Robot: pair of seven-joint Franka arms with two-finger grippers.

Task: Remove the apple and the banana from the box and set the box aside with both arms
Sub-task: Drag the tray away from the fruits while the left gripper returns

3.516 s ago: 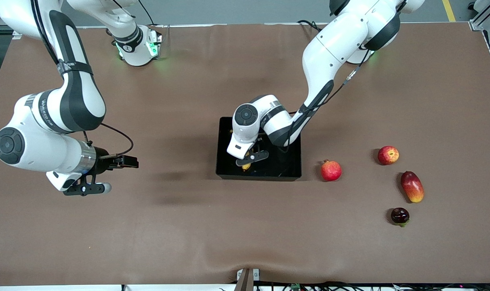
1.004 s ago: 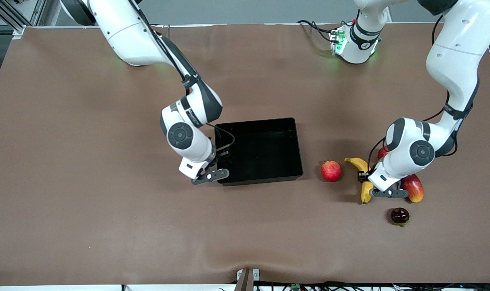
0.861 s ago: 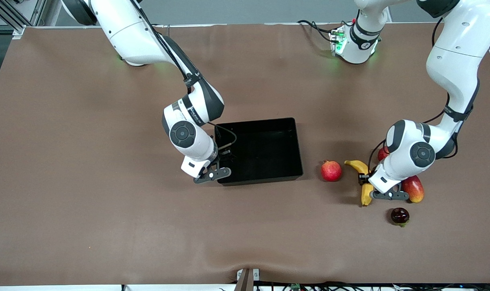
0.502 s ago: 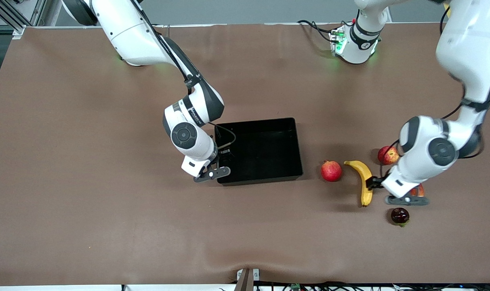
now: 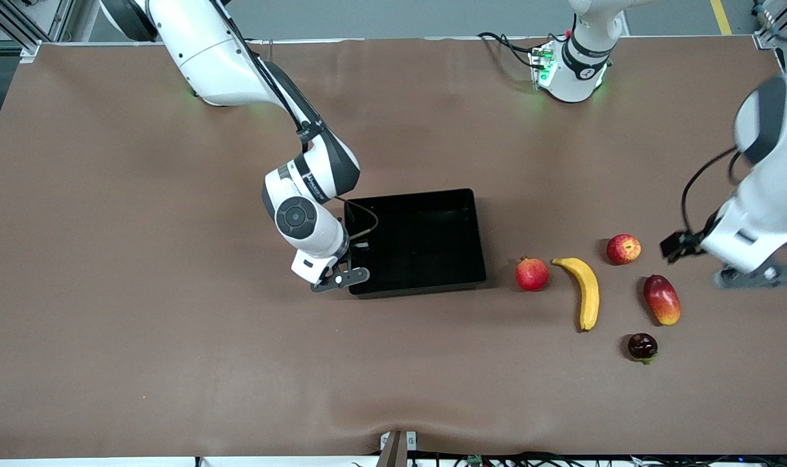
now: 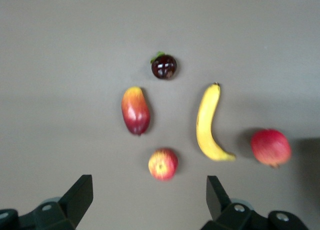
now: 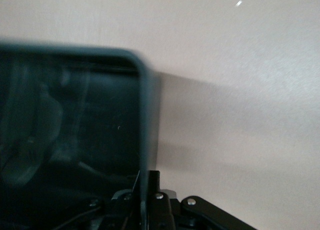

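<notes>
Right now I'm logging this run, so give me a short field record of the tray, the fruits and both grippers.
tray: black tray, nothing in it
banana: banana on the table between pomegranate and mango
apple: apple on the table
right gripper: right gripper shut on the tray's wall
left gripper: left gripper open, holding nothing, above the fruits

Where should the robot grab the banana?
Probably at the middle of the banana, from straight above, fingers closing across its narrow width. It lies flat, its long curve clear of the pomegranate and mango on either side.
</notes>
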